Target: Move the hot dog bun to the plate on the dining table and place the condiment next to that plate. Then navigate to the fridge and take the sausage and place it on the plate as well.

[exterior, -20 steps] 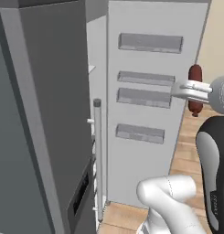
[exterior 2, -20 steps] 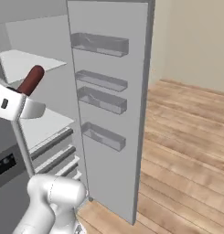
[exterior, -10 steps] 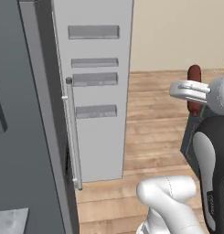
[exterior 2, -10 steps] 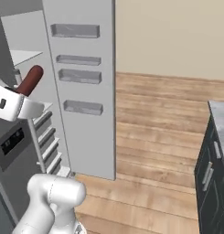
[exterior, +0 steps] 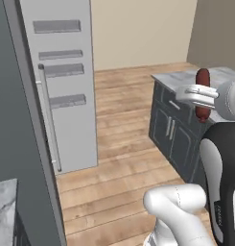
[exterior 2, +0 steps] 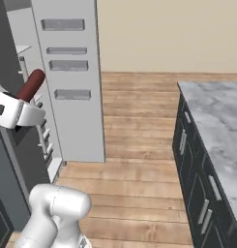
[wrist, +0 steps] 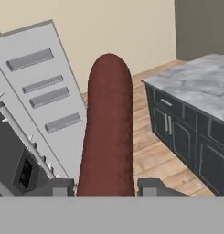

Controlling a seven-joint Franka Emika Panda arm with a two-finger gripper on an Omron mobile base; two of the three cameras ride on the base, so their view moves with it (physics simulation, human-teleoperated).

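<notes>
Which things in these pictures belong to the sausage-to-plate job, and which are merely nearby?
Belongs to the job:
- sausage, held upright
- hand, shut on the sausage
- fridge door, open

Merely nearby:
- marble counter
- dark cabinets

My views are evenly and softly lit, flat and rendered, without glare or hard shadows; the dark red-brown sausage looks slightly soft-edged close up.

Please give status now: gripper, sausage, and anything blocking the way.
Gripper shut on the dark red sausage, held upright. Grey fridge door stands open at left. Dark cabinet with marble counter at right; wood floor between.
</notes>
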